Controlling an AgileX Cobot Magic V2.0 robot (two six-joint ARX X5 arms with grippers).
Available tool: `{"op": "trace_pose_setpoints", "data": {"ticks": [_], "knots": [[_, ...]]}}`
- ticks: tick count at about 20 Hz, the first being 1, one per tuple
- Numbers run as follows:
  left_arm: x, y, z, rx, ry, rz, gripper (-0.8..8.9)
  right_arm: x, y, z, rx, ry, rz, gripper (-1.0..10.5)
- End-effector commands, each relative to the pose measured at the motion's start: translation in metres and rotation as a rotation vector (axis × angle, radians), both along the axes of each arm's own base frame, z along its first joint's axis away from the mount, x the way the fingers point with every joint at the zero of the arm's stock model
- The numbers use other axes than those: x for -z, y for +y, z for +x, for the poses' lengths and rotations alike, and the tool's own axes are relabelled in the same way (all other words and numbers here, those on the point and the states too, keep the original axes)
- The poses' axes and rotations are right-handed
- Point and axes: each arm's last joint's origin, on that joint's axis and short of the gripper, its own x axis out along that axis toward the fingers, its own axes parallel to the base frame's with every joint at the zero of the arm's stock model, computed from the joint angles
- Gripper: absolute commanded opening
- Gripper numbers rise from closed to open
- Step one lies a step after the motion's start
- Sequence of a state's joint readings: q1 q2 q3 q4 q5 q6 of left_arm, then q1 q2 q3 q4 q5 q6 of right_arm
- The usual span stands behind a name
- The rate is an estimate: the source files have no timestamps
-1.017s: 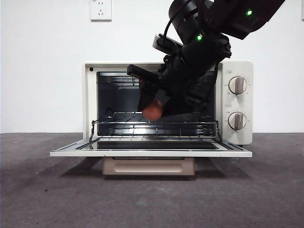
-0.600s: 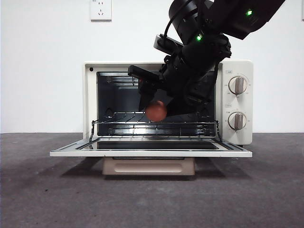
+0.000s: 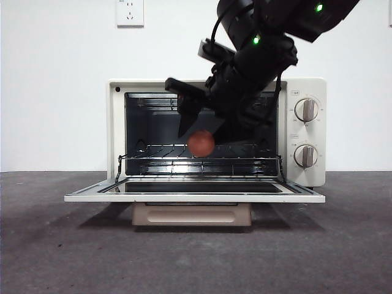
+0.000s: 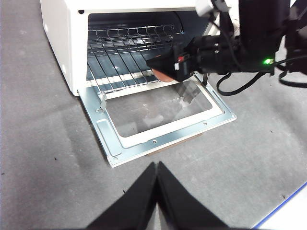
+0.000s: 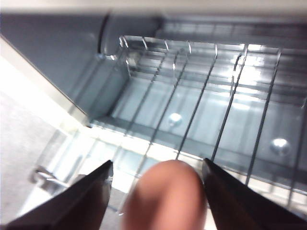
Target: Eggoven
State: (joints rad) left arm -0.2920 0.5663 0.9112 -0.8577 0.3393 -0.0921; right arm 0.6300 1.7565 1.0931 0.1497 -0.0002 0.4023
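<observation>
Reddish-brown egg [image 3: 201,143] sits between your right gripper's [image 5: 154,178] spread jaws at the toaster oven's [image 3: 120,131] open mouth, just above the wire rack [image 3: 184,160]. Placement step, seemingly. Next: confirm it rests steady, then withdraw. Left gripper [image 4: 156,167] waits, jaws closed.

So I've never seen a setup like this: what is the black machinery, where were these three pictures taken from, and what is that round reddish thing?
It is a two-armed table robot. One picture looks level across the table at a cream toaster oven with its glass door folded down. The other two come from cameras on the wrists. The right gripper reaches into the oven's mouth, its black fingers either side of a reddish-brown egg above the wire rack; whether they still press it is unclear. The left gripper waits, shut, over the grey table in front of the oven.
</observation>
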Motion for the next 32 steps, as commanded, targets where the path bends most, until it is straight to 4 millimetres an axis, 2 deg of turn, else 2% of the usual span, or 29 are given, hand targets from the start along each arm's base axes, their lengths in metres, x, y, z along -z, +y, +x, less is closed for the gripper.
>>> {"op": "trace_pose_setpoints", "data": {"ticks": [1,6,10,12,16,20,24,28,32], "knots": [[-0.004,0.0,0.0,0.006,-0.025,-0.003,0.06,-0.021,0.001,-0.004,-0.003,-0.041,0.038,3.0],[-0.004,-0.003,0.009,0.009,-0.029,0.002,0.06,-0.067,-0.012,-0.031,-0.03,-0.084,0.053,3.0],[0.0,-0.01,0.031,-0.001,-0.043,-0.02,0.06,-0.11,-0.028,-0.072,-0.104,-0.137,0.037,3.0],[0.015,-0.014,0.048,-0.02,-0.017,-0.047,0.06,-0.129,-0.04,-0.098,-0.149,-0.157,0.007,3.0],[0.059,-0.019,0.083,-0.043,0.077,-0.124,0.06,-0.157,-0.073,-0.149,-0.199,-0.16,-0.018,3.0],[0.1,-0.012,0.116,-0.098,0.168,-0.139,0.06,-0.172,-0.109,-0.189,-0.202,-0.167,-0.025,3.0],[0.133,-0.008,0.149,-0.095,0.256,-0.173,0.06,-0.18,-0.138,-0.219,-0.198,-0.194,-0.004,3.0],[0.17,-0.008,0.173,-0.099,0.342,-0.174,0.06,-0.185,-0.155,-0.237,-0.195,-0.232,0.027,3.0],[0.197,-0.012,0.187,-0.078,0.393,-0.213,0.06,-0.187,-0.163,-0.244,-0.171,-0.259,0.04,3.0]]}}
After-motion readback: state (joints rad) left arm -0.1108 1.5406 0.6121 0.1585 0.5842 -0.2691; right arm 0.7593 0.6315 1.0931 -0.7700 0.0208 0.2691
